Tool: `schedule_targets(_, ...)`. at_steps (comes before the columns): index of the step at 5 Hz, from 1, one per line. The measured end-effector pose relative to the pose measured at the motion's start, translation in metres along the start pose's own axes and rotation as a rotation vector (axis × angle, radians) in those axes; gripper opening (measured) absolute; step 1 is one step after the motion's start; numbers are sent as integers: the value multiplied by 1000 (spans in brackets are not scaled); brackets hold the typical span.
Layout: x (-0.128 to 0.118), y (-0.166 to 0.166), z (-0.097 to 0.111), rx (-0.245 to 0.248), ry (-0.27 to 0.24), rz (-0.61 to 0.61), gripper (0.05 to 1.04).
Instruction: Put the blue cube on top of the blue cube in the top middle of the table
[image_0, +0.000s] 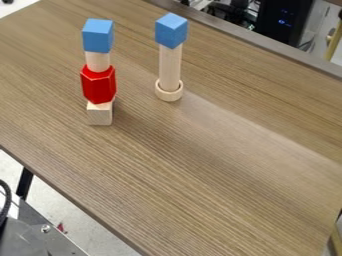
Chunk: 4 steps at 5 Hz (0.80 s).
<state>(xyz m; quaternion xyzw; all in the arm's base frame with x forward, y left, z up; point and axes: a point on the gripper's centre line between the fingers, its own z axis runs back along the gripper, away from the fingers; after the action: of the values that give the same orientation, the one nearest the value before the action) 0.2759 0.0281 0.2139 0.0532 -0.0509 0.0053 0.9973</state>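
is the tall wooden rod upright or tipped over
Upright: the rod rises from a wooden ring, a blue cube on its top.

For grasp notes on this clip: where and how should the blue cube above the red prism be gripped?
Probably from above, gripping two opposite side faces of the blue cube: its top is free, its sides flat and upright, and it overhangs the wooden cylinder below.
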Motion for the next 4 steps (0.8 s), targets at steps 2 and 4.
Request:
schedule_targets(2,-15,2,-15,1,30,78,999)
schedule_targets(4,-35,14,-18,14,-14,228,999)
